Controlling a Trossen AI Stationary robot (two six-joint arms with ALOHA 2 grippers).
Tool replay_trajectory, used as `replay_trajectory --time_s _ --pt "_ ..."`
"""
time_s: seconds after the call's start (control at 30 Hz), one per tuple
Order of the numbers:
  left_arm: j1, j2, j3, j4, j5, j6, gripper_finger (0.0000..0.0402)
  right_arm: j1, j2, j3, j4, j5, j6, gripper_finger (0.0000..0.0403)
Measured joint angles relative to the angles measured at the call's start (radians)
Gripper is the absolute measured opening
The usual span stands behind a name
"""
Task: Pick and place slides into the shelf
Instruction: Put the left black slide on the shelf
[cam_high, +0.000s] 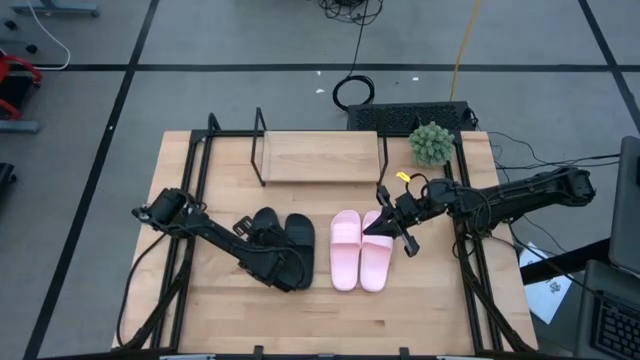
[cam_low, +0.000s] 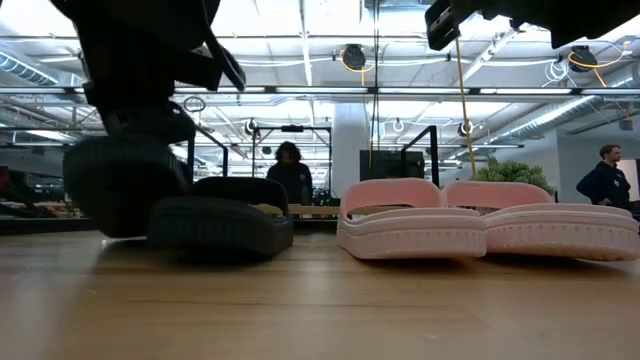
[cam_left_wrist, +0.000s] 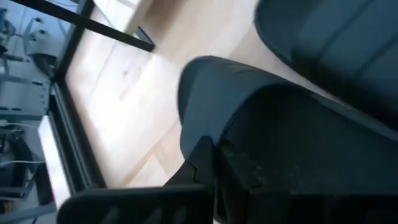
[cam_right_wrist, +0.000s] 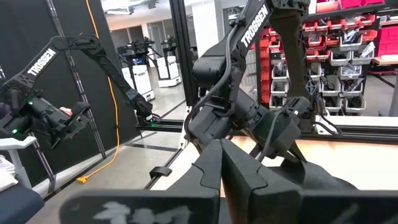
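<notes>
I've got the left pincer (cam_high: 283, 272) down at the black slides (cam_high: 285, 243), mid-counter (cam_high: 430, 310), left of the pink pair (cam_high: 358, 250); wrist cam shows a black slide filling the view right at my fingers, and they're shut all the way. Right pincer (cam_high: 385, 225) hangs over the pink pair's far-right edge, fingers look closed w/ nothing in them. Shelf (cam_high: 320, 155) sits at the counter's back, board bare, all four slides not yet placed. I reckon these are light, rubbery foam: stiff sole, strap flexes some, matte so decent grip. Best hold imo is across the wide strap or pinching a sole edge.
</notes>
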Motion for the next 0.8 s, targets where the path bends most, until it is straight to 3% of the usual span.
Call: replay_trajectory --time_s 0.4,0.8 --pt "-0.002 0.000 0.076 -0.119 -0.032 -0.015 0.0000 0.000 0.000 0.000 0.000 0.000 0.039 0.0000" --pt "-0.033 -0.036 0.227 -0.117 -0.013 0.142 0.0000 0.000 0.000 0.000 0.015 0.003 0.046 0.0000"
